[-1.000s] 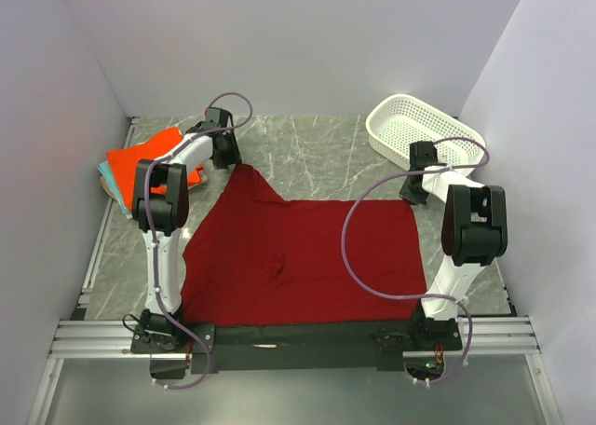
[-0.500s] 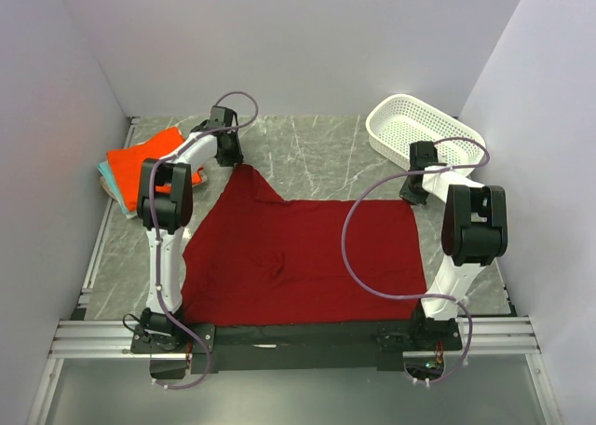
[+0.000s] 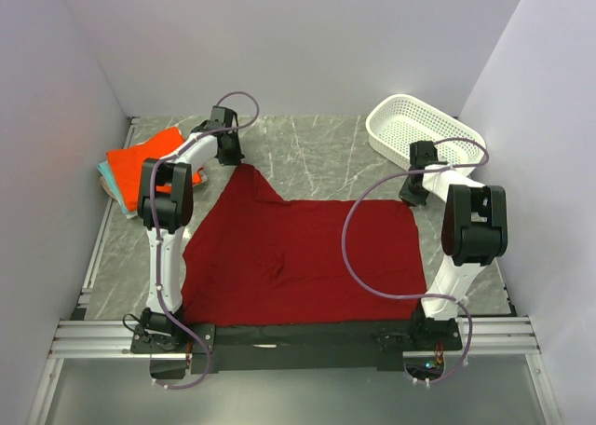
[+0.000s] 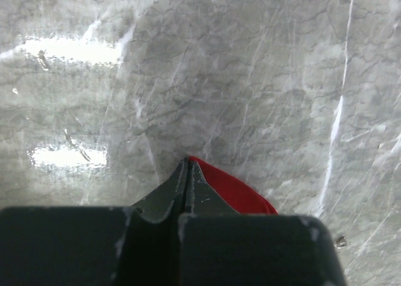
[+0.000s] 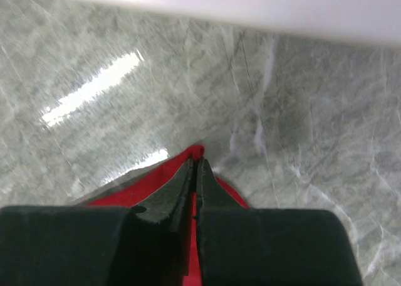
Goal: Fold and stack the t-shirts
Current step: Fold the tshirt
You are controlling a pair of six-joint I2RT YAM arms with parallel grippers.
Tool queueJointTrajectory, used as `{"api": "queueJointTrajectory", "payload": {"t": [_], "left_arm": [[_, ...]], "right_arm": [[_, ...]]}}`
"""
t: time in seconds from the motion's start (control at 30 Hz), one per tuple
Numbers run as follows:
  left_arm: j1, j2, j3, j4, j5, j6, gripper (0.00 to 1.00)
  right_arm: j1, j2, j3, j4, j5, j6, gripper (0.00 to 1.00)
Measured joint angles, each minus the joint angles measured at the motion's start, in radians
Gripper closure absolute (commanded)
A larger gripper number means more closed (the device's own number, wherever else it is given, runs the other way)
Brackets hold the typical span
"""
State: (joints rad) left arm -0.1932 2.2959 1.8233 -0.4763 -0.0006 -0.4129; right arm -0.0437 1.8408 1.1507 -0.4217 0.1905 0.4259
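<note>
Slippage is the risk: the red shirt lies spread on the bench, its far corners clamped only thinly in the left gripper and right gripper, so an uneven or hasty lift could tug a corner free and spoil the fold

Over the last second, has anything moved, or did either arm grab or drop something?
Only the left arm shifted slightly rightward in the top view, then stopped. The left arm grabbed its corner and nothing was dropped: both arms' jaws are now shut on far corners of the red t-shirt. The right arm, the spread shirt, the orange shirt pile and the white basket did not move.
</note>
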Motion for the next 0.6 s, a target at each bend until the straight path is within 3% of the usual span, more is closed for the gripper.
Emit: {"api": "queueJointTrajectory", "payload": {"t": [0.6], "left_arm": [[0.040,0.013,0.106,-0.011,0.148,0.033,1.00]], "right_arm": [[0.000,0.015,0.173,-0.182,0.006,0.003,1.00]]}}
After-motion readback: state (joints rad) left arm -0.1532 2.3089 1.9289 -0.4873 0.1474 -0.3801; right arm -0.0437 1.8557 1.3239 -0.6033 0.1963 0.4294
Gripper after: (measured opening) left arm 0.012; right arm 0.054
